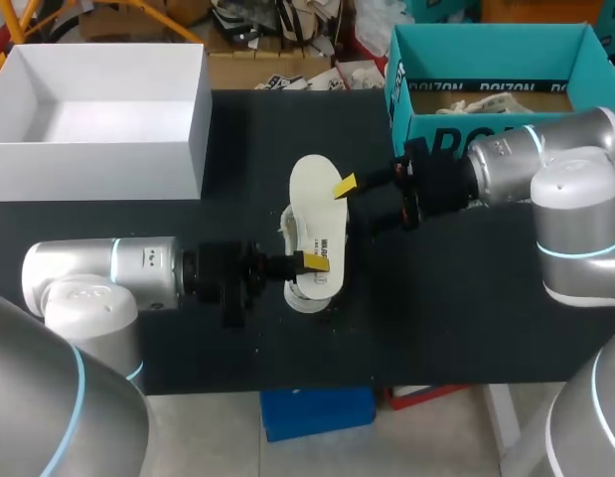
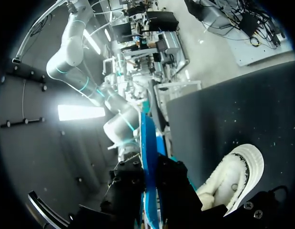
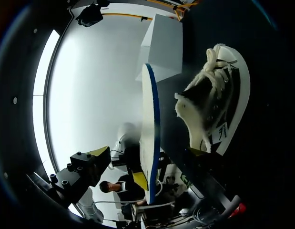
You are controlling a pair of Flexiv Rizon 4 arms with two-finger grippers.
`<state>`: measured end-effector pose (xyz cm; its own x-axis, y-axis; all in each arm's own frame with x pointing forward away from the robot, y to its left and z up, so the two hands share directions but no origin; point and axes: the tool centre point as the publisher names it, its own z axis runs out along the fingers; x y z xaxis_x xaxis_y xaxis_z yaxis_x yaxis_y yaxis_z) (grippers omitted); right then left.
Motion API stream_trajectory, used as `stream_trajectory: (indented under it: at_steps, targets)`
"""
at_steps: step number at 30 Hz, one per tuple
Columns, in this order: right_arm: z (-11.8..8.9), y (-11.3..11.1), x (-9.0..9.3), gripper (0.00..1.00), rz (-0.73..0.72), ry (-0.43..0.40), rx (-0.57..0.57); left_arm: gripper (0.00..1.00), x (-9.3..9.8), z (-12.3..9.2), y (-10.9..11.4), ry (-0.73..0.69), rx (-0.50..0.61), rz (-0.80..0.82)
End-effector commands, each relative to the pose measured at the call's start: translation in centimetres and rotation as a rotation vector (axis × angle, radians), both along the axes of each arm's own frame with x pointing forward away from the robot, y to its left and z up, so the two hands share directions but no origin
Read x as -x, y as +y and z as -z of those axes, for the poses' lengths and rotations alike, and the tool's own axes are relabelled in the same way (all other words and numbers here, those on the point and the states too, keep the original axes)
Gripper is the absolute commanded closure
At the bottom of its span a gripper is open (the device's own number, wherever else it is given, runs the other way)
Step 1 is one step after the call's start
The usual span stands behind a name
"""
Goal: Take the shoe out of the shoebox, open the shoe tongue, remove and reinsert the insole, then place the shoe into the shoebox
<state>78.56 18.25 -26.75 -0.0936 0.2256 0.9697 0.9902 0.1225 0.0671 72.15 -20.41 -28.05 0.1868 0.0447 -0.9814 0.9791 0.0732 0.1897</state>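
Presently, the shoe [image 1: 305, 295] stands upright near the middle of the black table [image 1: 436, 328], outside both boxes. Its white sole edge faces outward and its laces are loose. The right wrist view shows the laced upper and the pale lining at the shoe's opening.

The insole [image 1: 315, 194] is out of the shoe and is held in the air directly above it, cream face up. It covers most of the shoe in the head view. Both wrist views show it edge-on, with a blue underside.

The left gripper [image 1: 312, 262] comes in from the left of the shoe. It is clamped on the near end of the insole, with one black finger pressed to each face in the left wrist view.

The right gripper [image 1: 345, 187] comes in from the right of the shoe at the insole's far half. Its fingers are spread, one above the insole and one below. The right wrist view shows a gap between each finger and the insole, so this gripper grasps nothing. The lower finger sits just beside the shoe's upper; contact cannot be confirmed.

The teal shoebox [image 1: 401, 89] stands beyond the shoe to its right, behind the right arm. A white box [image 1: 98, 149] stands beyond the shoe to its left, well apart from it.
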Motion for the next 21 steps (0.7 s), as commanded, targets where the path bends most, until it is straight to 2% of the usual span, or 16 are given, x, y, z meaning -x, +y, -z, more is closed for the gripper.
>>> stream_trajectory:
  at_steps: [1, 11, 13, 15, 16, 18, 21]
  targets:
    - [0.4, 1.06, 0.44, 0.0, 0.023, -0.003, -0.002, 1.0, 0.13, 0.03, -0.16, -0.002, -0.003, -0.005]
    - [0.65, 1.36, 0.21, 0.0, 0.049, 0.005, 0.012, 1.0, 0.13, 0.03, -0.16, -0.002, -0.003, -0.005]
    - [0.7, 1.36, 0.13, 0.21, 0.052, 0.006, 0.015, 1.0, 0.13, 0.03, -0.16, -0.002, -0.003, -0.005]
    - [0.81, 1.4, 0.04, 0.38, 0.054, 0.007, 0.016, 1.0, 0.13, 0.03, -0.16, -0.002, -0.003, -0.005]
    - [0.88, 1.41, 0.0, 0.51, 0.055, 0.008, 0.016, 1.0, 0.13, 0.03, -0.16, -0.002, -0.003, -0.005]
    - [1.02, 1.46, -0.12, 0.6, 0.057, 0.009, 0.015, 1.0, 0.13, 0.03, -0.16, -0.002, -0.003, -0.005]
    - [1.14, 1.6, -0.29, 0.64, 0.057, 0.01, 0.013, 1.0, 0.13, 0.03, -0.16, -0.002, -0.003, -0.005]
